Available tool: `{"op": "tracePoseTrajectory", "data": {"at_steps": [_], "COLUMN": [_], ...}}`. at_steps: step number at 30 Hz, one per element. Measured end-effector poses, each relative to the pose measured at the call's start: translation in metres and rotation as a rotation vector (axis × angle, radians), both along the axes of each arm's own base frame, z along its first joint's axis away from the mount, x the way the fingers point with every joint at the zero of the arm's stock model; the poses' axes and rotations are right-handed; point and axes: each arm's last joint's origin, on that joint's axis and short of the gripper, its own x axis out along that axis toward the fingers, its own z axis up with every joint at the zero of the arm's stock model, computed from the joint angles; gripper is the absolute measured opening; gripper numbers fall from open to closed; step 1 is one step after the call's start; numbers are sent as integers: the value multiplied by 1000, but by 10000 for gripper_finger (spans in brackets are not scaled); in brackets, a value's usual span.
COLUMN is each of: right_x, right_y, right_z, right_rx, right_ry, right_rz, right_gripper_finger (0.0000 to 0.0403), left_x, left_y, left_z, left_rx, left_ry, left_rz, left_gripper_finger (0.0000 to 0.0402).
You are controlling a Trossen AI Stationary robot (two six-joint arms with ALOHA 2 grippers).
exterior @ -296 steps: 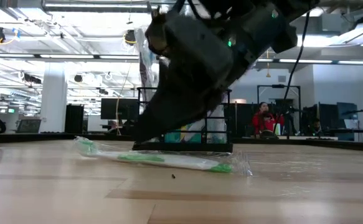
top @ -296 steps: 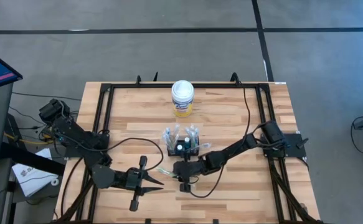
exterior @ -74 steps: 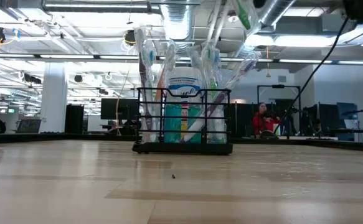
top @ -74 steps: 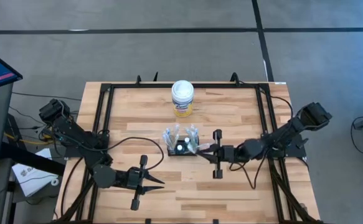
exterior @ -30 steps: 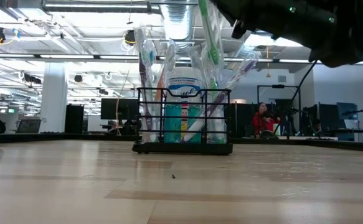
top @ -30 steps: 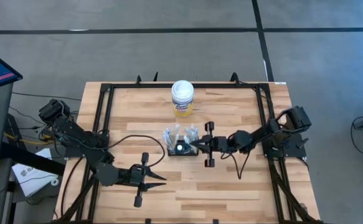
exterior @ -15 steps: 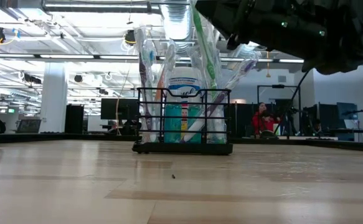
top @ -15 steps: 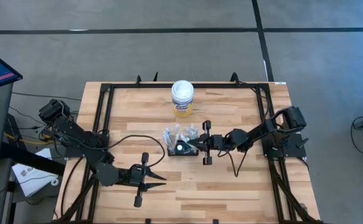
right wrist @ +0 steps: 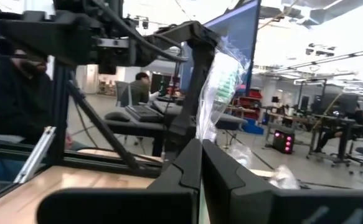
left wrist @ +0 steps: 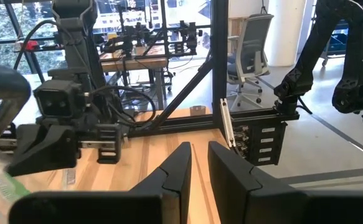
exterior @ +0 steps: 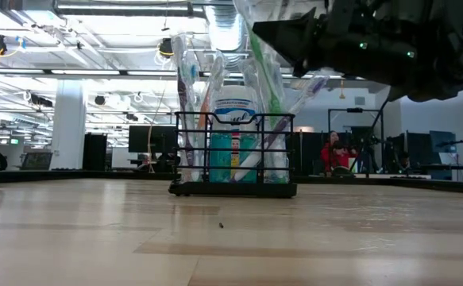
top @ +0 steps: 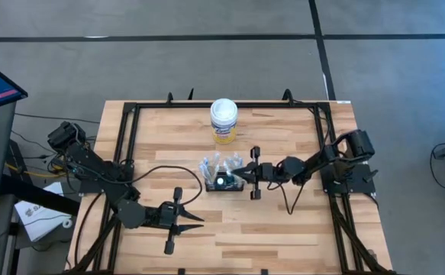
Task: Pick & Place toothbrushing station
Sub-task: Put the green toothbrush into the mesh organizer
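A wooden table (top: 283, 229) in an open office. The black caddy (top: 222, 182) stands mid-table. The right gripper (top: 243, 176), clamped on a wrapped toothbrush (exterior: 264, 59), reaches over the caddy. The left gripper (top: 199, 221), fingers slightly parted, holds nothing near the front.

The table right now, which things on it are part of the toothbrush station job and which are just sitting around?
Part of the job:
- black wire-mesh caddy
- wrapped green toothbrush, held over the caddy
- right gripper, shut on that toothbrush

Just sitting around:
- white-lidded canister
- left gripper, idle near the table's front edge
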Motion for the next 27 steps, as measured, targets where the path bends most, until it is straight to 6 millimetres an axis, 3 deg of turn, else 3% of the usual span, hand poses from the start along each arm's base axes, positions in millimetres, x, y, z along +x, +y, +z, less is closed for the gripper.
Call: {"op": "tracePoseTrajectory", "data": {"at_steps": [27], "right_x": [0], "right_y": [-11], "right_z": [-1], "right_rx": [-20], "right_ry": [7], "right_rz": [-42], "right_gripper_finger": [0], "left_x": [0], "left_y": [0], "left_z": [0], "left_rx": [0], "left_ry": [0], "left_rz": [0], "left_gripper_finger": [49]}}
